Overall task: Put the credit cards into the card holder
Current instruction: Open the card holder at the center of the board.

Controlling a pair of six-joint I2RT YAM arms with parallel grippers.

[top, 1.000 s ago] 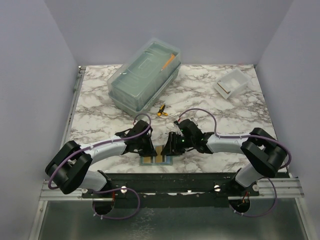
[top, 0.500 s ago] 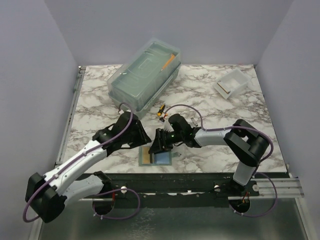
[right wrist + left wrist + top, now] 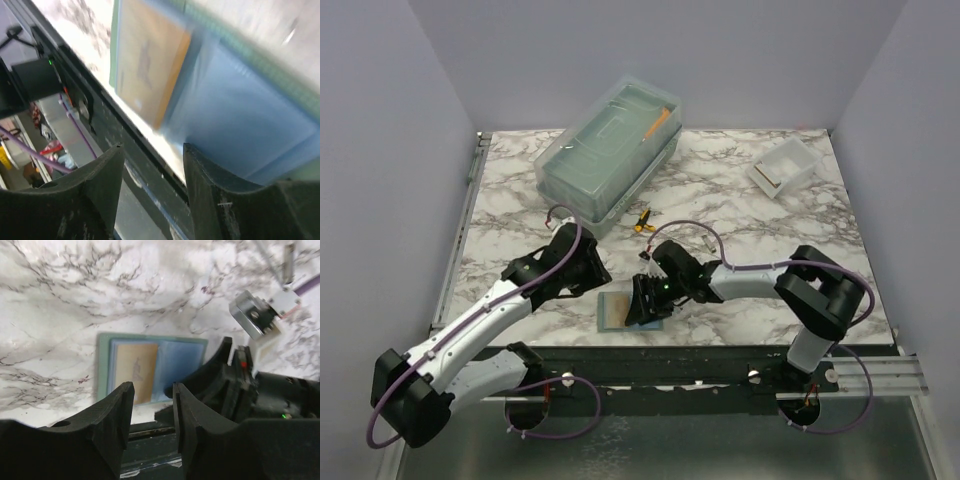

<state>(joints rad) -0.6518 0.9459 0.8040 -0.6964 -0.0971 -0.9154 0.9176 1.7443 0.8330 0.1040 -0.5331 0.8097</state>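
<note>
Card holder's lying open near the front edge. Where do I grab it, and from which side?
Probably the outer edge of its bare right panel, coming in low from the right. The card holder lies open and flat on the table, too thin for a top-down pinch, and the gold card sits in the left panel, where a grip might shift it.

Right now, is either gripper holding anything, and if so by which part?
Nothing is held. The left gripper stands open above the table; the right gripper is open over the card holder, which lies flat with the gold card in it.
</note>
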